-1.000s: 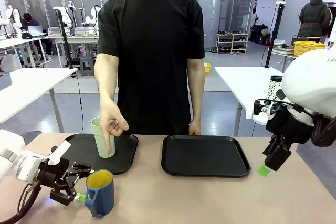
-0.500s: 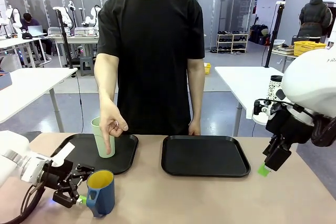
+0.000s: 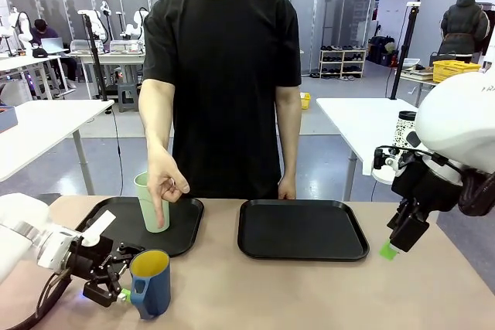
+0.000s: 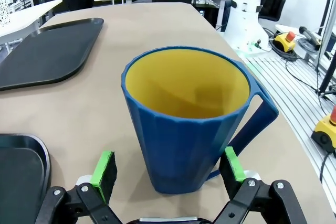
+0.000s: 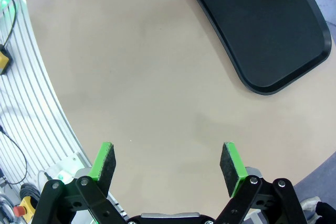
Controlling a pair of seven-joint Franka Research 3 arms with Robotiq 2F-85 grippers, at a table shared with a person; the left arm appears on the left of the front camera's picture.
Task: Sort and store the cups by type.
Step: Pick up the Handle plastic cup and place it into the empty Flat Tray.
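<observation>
On the left black tray (image 3: 186, 226) a pale green tumbler (image 3: 145, 202) is set, a person's hand (image 3: 164, 183) at its rim. Just before that tray, the blue mug (image 3: 152, 284) is close ahead of the left gripper (image 4: 169, 167), jaws spread. A grasp is judged in hand, with a move forward around the mug needed before closing. Far right of the tray, the right gripper (image 5: 168, 163) is held agape, empty.

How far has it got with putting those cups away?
Roughly halfway. Done: the green tumbler stands on the left tray, a person's hand at it. In hand: the left gripper is open and nearing the blue mug on the table, not yet closed. Left: grip the mug and move it, probably to the right tray. The right gripper hangs open.
</observation>
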